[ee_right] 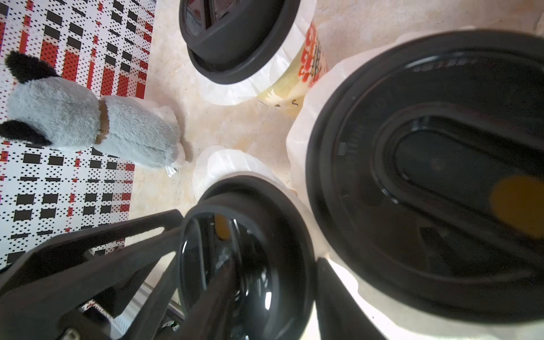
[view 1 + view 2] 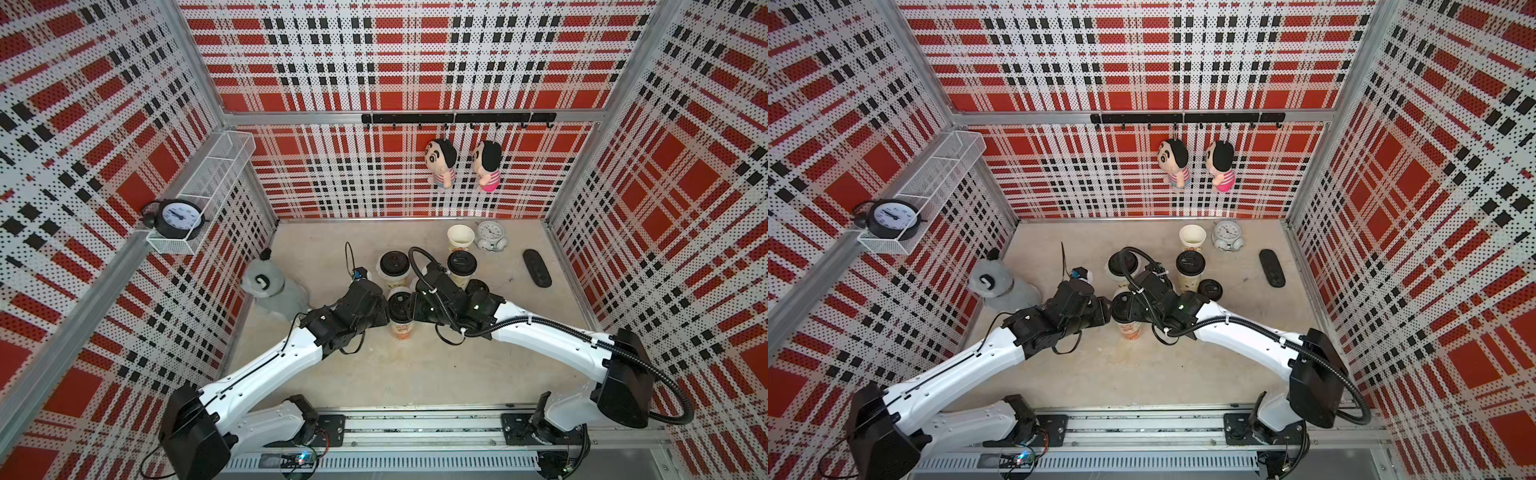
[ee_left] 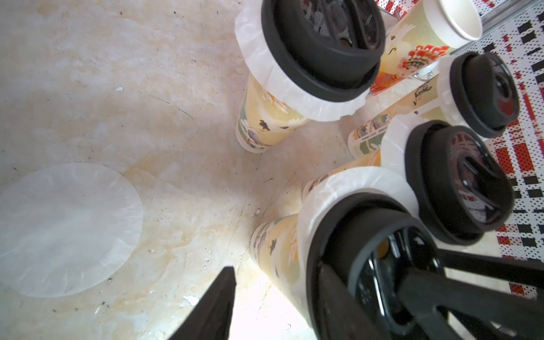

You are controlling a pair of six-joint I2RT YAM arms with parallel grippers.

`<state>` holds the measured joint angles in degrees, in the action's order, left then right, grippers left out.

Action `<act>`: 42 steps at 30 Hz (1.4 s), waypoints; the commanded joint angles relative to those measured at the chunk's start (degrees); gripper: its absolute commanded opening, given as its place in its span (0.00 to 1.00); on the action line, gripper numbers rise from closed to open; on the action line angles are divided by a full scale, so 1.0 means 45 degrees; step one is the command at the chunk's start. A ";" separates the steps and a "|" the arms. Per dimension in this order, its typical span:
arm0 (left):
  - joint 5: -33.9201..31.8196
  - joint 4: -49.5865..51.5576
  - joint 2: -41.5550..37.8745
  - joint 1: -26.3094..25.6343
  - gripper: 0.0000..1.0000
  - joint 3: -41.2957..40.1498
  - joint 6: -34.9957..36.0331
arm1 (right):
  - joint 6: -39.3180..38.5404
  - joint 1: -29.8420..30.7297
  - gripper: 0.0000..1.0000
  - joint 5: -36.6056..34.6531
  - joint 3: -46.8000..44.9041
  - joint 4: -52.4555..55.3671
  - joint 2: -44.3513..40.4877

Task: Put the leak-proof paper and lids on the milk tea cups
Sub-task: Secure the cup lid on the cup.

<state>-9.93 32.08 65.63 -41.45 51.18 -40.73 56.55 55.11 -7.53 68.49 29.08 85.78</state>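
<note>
On the table [image 2: 374, 374], the near cup [image 2: 401, 328] carries paper [image 3: 338, 188] under a lid [image 2: 400, 309]. At its 9 o'clock the left gripper [image 3: 276, 268] has fingers spread, the outer one clear of the cup; at 3 o'clock the right gripper [image 1: 276, 262] pinches the lid's edge. A loose sheet [image 3: 64, 229] lies flat toward 9 o'clock. Papered and lidded too: cup two [image 3: 359, 162] just behind at 1 o'clock, cup three [image 3: 265, 123] at 12, cup four [image 3: 391, 117] farther at 2. Farthest, at 1 o'clock, stands the open cup [image 2: 460, 239].
</note>
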 commanded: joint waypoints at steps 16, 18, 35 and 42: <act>0.0812 0.1581 0.0455 0.0305 0.53 0.2926 0.1654 | 0.0009 0.0243 0.45 0.0385 -0.0497 0.2366 0.0950; 0.0793 0.1649 0.0475 0.0324 0.53 0.3261 0.1793 | 0.0031 0.0269 0.45 0.0390 -0.0493 0.2366 0.0965; 0.1045 0.1379 0.0736 0.0653 0.53 0.3665 0.2361 | 0.0055 0.0302 0.55 -0.0138 0.0505 0.2739 0.0509; 0.1096 0.1251 0.0476 0.0732 0.53 0.3035 0.2293 | -0.0290 0.0311 0.61 -0.0386 0.1587 0.2941 0.0601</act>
<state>-5.39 38.96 69.06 -38.68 65.82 -30.98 56.23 55.79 -8.08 74.04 37.39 87.11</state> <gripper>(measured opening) 0.532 0.604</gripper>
